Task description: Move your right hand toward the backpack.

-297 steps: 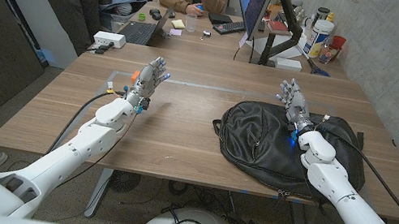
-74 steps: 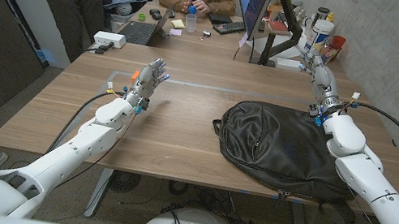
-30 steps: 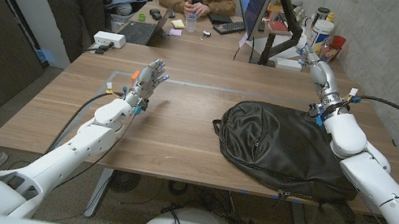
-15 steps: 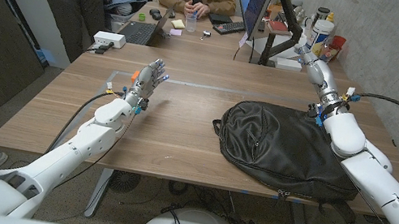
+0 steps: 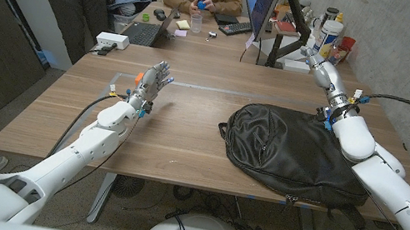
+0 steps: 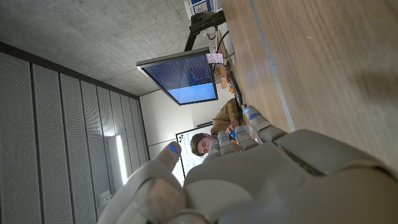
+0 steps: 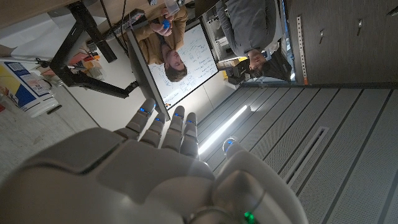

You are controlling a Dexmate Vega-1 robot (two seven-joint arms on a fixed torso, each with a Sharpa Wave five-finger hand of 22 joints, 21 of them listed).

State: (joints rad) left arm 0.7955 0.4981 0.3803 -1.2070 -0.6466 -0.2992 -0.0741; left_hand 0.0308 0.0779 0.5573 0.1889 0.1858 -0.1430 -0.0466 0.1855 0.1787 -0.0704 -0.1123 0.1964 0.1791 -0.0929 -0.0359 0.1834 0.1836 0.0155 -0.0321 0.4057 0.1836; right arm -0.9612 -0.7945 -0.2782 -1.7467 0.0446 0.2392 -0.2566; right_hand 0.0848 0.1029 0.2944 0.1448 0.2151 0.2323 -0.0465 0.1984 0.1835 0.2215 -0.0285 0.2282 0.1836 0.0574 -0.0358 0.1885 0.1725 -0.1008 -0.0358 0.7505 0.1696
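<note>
Right robot hand [image 5: 320, 69], fingers spread and holding nothing, sits past the black leather backpack [image 5: 291, 151], so bring it back down gently.

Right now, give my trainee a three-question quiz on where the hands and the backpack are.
1. True or false: the right hand grips the backpack.
2. Which hand hangs over bare wood, clear of the backpack: A) left hand B) right hand?
3. Fill in: the backpack lies on the robot's ____ half of the table.

Key: 1 false, it is raised beyond the bag's far edge, fingers apart, holding nothing. 2 A. 3 right.
</note>
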